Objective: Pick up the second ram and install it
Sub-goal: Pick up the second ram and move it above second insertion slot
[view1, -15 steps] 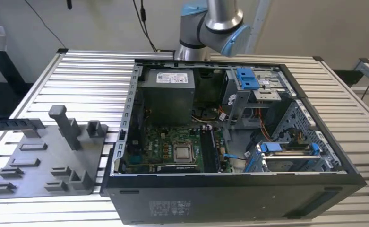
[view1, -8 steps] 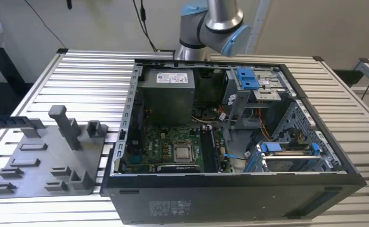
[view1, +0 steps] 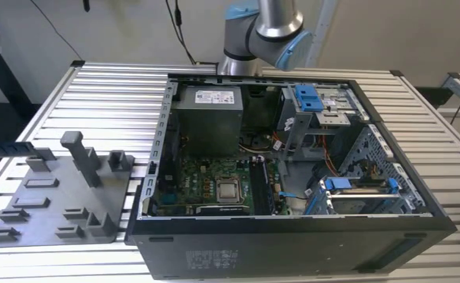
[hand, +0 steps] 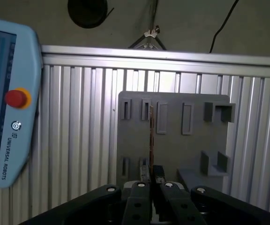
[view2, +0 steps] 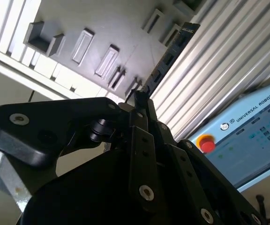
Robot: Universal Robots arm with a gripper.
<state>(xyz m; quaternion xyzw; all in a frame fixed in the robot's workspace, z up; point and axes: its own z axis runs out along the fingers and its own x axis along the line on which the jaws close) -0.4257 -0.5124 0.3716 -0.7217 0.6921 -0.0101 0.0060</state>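
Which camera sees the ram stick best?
The second wrist view: the ram shows its long side, sticking out from the jaws. The first wrist view sees the ram edge-on, just a thin line.

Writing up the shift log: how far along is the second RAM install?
Done: the claw is shut on the second ram. In hand: in both wrist views the stick is at the grey tray; whether it is clear of the tray is unclear. Left: it is not yet in the motherboard slots.
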